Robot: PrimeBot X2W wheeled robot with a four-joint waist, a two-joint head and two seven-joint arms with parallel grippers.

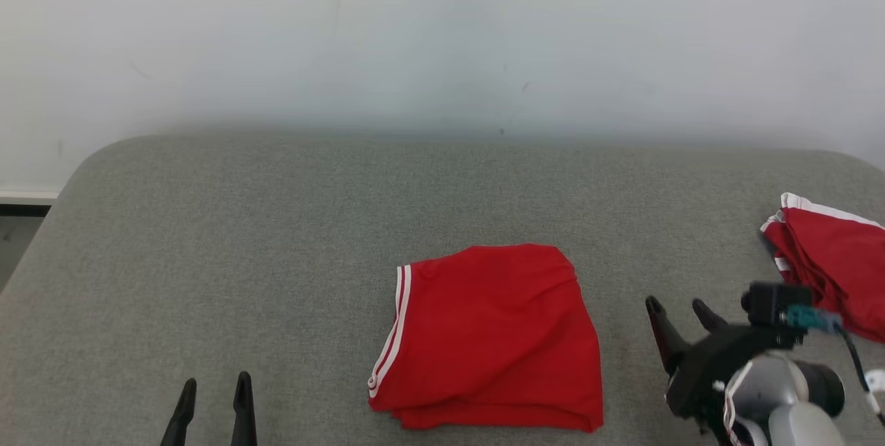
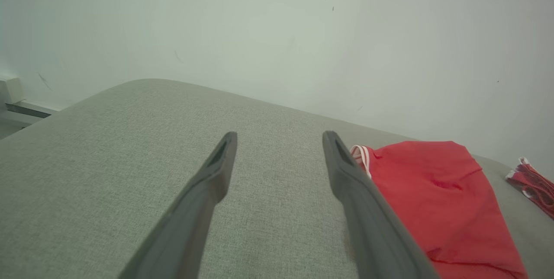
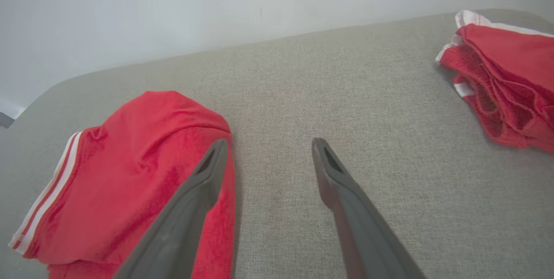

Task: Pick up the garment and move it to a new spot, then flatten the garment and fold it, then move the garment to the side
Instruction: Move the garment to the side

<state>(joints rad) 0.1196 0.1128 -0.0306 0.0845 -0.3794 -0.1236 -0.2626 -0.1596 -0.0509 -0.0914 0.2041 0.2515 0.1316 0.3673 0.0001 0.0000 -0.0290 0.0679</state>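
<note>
A red garment [image 1: 491,339] with white stripes along its left hem lies folded into a rough square near the front middle of the grey cushioned surface [image 1: 276,238]. My left gripper [image 1: 214,389] stands open at the lower left, well left of the garment [image 2: 437,197], nothing between its fingers. My right gripper [image 1: 681,313] is open just right of the garment [image 3: 130,184], above bare fabric, with its left finger over the cloth's edge in the right wrist view.
A second red garment [image 1: 830,259] with white trim lies bunched at the right edge, also seen as a red heap [image 3: 502,84] in the right wrist view. A pale wall [image 1: 442,38] rises behind the surface, which ends in rounded far corners.
</note>
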